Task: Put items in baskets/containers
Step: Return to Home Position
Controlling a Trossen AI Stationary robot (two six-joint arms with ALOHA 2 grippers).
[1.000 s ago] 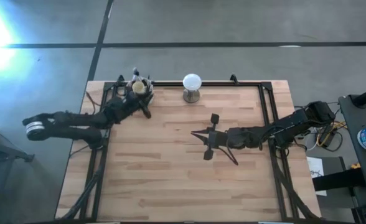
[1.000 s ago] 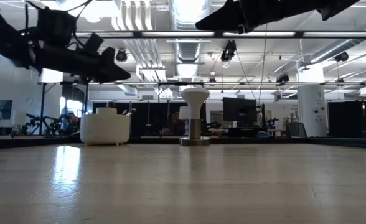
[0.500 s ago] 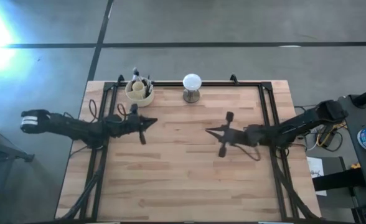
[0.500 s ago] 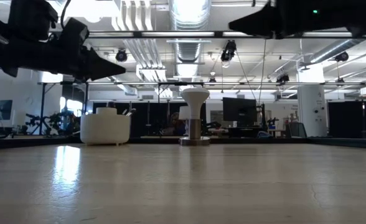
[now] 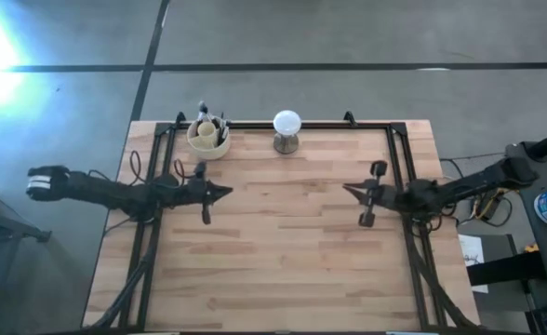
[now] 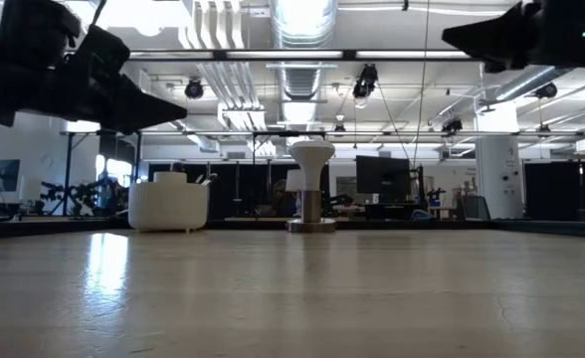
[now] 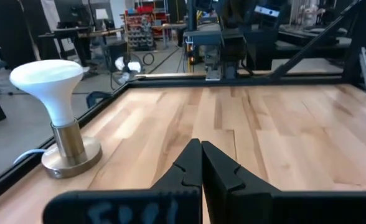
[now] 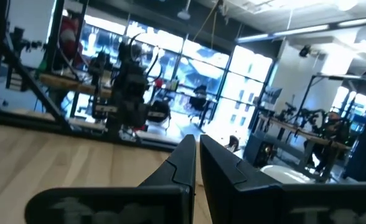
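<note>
Cup (image 5: 202, 141): sat at table's 11 o'clock.
Brushes (image 5: 220, 127): stood inside cup.
Left gripper (image 5: 222, 191): hung at 9 o'clock, jaws pressed together, empty.
Right gripper (image 5: 350, 191): hung at 3 o'clock, jaws together, empty.

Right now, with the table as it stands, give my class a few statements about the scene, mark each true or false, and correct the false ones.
1. The makeup brushes stand in the cream cup. True.
2. The left gripper holds a brush. False: its fingers are shut on nothing, over bare table.
3. The white ball on a metallic stand stands beside the cup, not touching it. True.
4. The right gripper is open above the cup. False: it is shut and sits on the table's right side, far from the cup.
5. Loose brushes lie on the wood. False: none can be seen there.
</note>
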